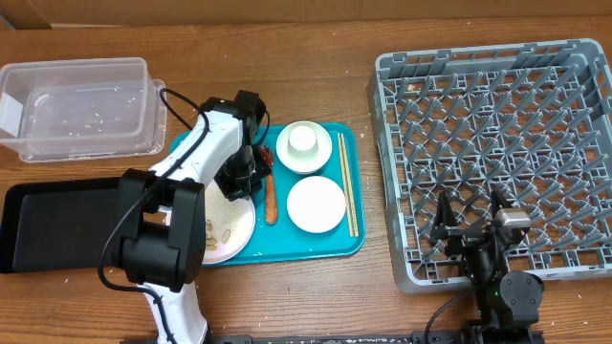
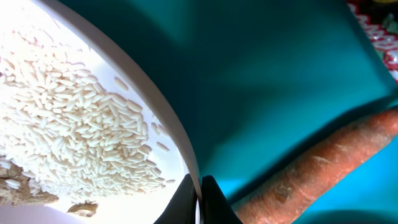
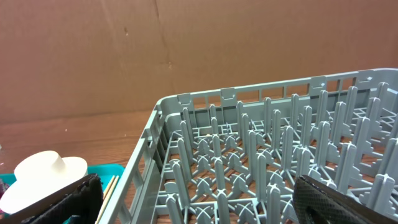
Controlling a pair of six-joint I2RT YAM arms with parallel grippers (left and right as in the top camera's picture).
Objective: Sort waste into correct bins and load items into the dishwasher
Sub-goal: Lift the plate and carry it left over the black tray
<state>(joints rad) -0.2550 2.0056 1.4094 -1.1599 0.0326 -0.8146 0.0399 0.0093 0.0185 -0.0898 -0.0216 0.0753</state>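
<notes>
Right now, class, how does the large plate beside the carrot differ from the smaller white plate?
The large plate is wider than the smaller plate. The large plate holds rice grains; the smaller plate is bare. The left gripper pinches the large plate's rim; nothing touches the smaller plate. Both are round, white, on the teal tray.

hidden: part of large plate (image 1: 229, 231) under left arm (image 1: 196, 153) | cut off: carrot (image 2: 323, 165) at right edge, dish rack (image 3: 249, 93) at bottom | blurred: red wrapper (image 2: 380, 38)
</notes>
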